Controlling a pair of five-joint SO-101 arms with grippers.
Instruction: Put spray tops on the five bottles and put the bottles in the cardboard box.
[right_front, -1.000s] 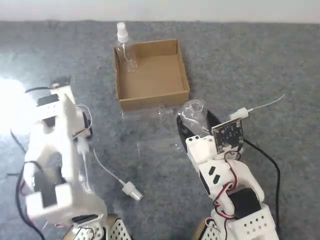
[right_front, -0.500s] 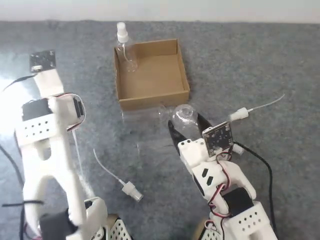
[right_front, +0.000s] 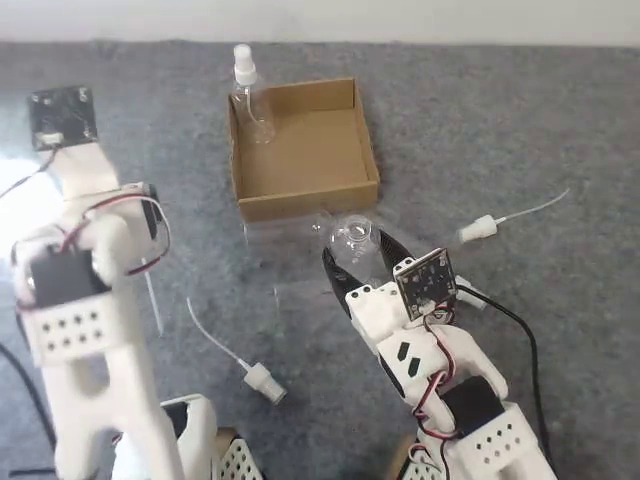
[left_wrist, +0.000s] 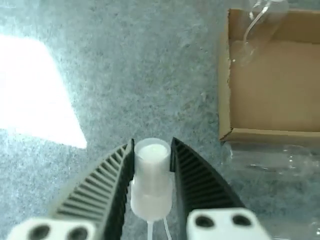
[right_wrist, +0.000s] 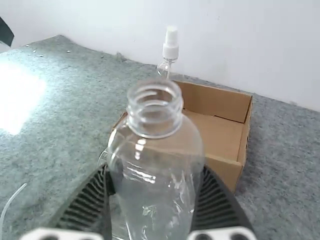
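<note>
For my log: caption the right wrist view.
Right gripper grips an uncapped bottle; cardboard box holding one spray-topped bottle behind.

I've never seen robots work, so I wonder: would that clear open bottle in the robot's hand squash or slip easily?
The clear bottle is probably light: it looks empty and thin-walled. Its smooth, glossy wall might slip or dent if the right hand squeezes unevenly. Tall and narrow, it would likely tip if nudged once set down.
</note>
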